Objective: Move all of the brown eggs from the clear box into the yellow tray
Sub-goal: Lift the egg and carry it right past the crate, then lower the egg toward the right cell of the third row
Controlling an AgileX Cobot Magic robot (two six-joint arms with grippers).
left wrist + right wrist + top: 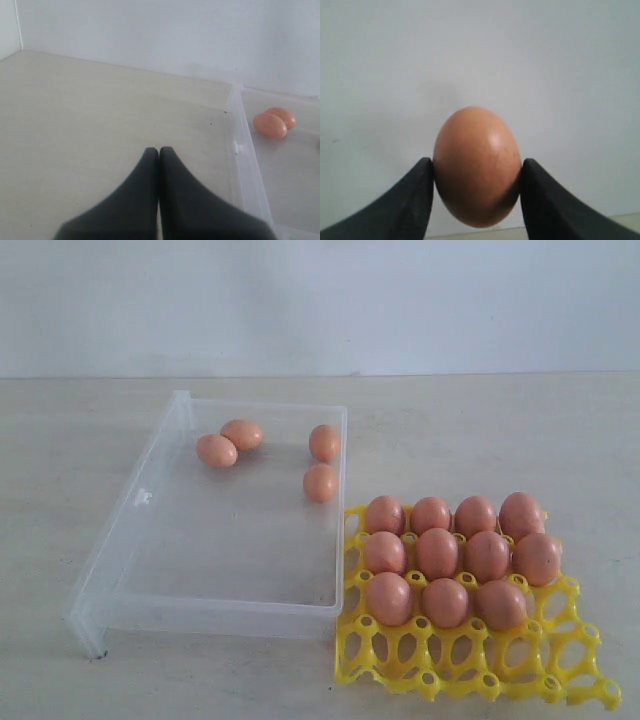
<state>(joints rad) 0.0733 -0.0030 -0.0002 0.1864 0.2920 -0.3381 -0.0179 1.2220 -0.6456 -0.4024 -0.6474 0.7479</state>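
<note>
Several brown eggs lie in the clear box (120, 560): a touching pair (228, 443) at its far left and two more (322, 462) along its right wall. Several other brown eggs (437, 552) fill the far rows of the yellow tray (470, 660), which stands against the box's right side. In the right wrist view my right gripper (476, 172) is shut on one brown egg (476, 165), held up in front of the pale wall. Over bare table beside the box my left gripper (159, 150) is shut and empty; the box wall (239, 150) and the egg pair (273, 122) show beyond it. Neither arm shows in the exterior view.
The pale wooden table (520, 430) runs back to a white wall (320, 300). The tray's near row of cups (480, 655) holds nothing, as does one cup (556, 612) at the right end of the third row.
</note>
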